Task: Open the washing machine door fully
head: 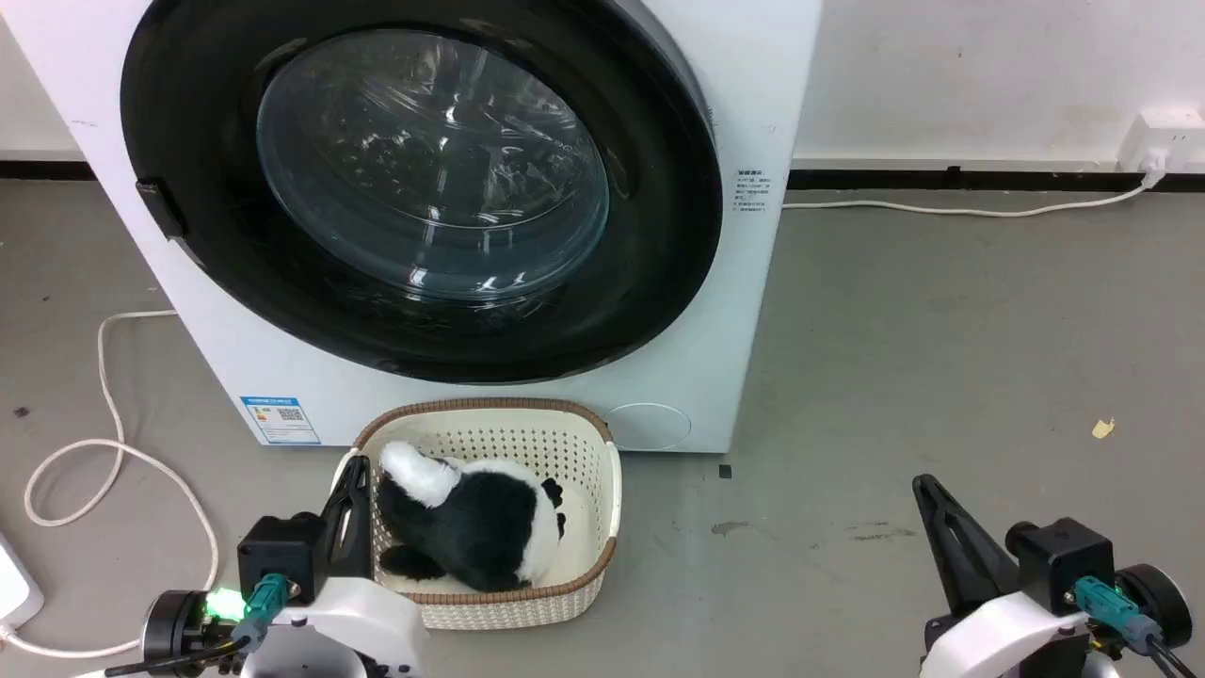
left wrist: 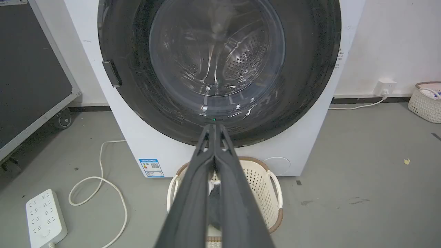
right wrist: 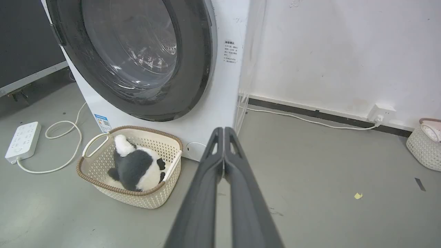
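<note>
Left gripper (left wrist: 213, 126): the two long dark fingers lie pressed together along their length, with no gap between the tips and nothing held. In the head view it sits at the lower left, its fingers crossing the left rim of a cream perforated basket (head: 490, 407); whether they touch that rim cannot be told. In the left wrist view the joined tips point toward the lower edge of the washing machine door (head: 428, 179). Right gripper (right wrist: 224, 130): likewise closed tip to tip and empty, standing over bare grey floor (head: 941, 330) at the lower right of the head view, well apart from the basket and the washer. The basket stands on the floor just in front of the white washer body (head: 725, 358) and below the door; a black-and-white plush toy (head: 471, 527) lies inside it. The door, a glossy black ring around a bulging clear glass centre, lies shut against the washer front and spans nearly its whole width; a small dark handle tab (head: 160, 209) sits on its left edge, and the perforated steel drum is visible through the glass. A blue label (head: 280, 419) marks the lower left of the washer front and a round cover (head: 650, 426) its lower right. On the floor to the left lie a looped white cable (head: 104, 452) and a white power strip (left wrist: 44, 217). To the right are a wall socket (head: 1163, 141), a yellow scrap (head: 1103, 427), and a second basket (left wrist: 427, 103) by the wall.
</note>
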Motion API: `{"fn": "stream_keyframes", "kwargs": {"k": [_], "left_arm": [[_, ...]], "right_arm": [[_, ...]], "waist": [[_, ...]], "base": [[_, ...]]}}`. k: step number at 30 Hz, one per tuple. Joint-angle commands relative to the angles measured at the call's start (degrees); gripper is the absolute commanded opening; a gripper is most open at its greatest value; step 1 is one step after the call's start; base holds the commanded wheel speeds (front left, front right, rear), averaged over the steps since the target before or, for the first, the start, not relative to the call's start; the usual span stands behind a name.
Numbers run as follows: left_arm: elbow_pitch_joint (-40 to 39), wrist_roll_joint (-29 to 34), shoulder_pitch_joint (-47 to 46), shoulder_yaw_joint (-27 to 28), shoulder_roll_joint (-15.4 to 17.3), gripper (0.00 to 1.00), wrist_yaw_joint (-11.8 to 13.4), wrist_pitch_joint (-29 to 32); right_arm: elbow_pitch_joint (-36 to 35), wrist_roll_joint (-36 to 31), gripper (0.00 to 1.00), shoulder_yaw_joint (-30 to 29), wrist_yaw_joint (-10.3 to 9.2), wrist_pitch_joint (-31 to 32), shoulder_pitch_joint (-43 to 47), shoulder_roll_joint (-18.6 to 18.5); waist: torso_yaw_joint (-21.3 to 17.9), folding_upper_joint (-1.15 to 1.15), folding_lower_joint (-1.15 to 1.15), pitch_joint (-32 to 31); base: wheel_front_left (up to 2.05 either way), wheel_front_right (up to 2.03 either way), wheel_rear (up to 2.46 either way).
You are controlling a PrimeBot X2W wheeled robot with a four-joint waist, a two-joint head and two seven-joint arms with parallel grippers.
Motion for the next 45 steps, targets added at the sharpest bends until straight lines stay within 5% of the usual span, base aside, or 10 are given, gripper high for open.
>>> {"fn": "stream_keyframes", "kwargs": {"k": [1, 39, 40, 45], "left_arm": [[-0.2, 0.5, 1.1, 0.0, 0.0, 0.00, -0.2, 0.0], [-0.2, 0.5, 1.1, 0.0, 0.0, 0.00, -0.2, 0.0], [0.0, 0.0, 0.0, 0.0, 0.0, 1.00, 0.0, 0.0], [0.1, -0.2, 0.0, -0.2, 0.0, 1.00, 0.1, -0.4]], "right_arm": [[-0.3, -0.3, 0.00, 0.0, -0.09, 0.1, -0.7, 0.3], [-0.3, -0.3, 0.00, 0.0, -0.09, 0.1, -0.7, 0.3], [0.0, 0.0, 1.00, 0.0, 0.00, 0.0, 0.0, 0.0], [0.1, 0.4, 1.00, 0.0, 0.01, -0.4, 0.0, 0.0]], "waist": [[0.0, 0.00, 0.00, 0.0], [0.0, 0.00, 0.00, 0.0], [0.0, 0.00, 0.00, 0.0], [0.0, 0.00, 0.00, 0.0]], "base": [[0.00, 0.00, 0.00], [0.00, 0.00, 0.00], [0.00, 0.00, 0.00], [0.00, 0.00, 0.00]]}}
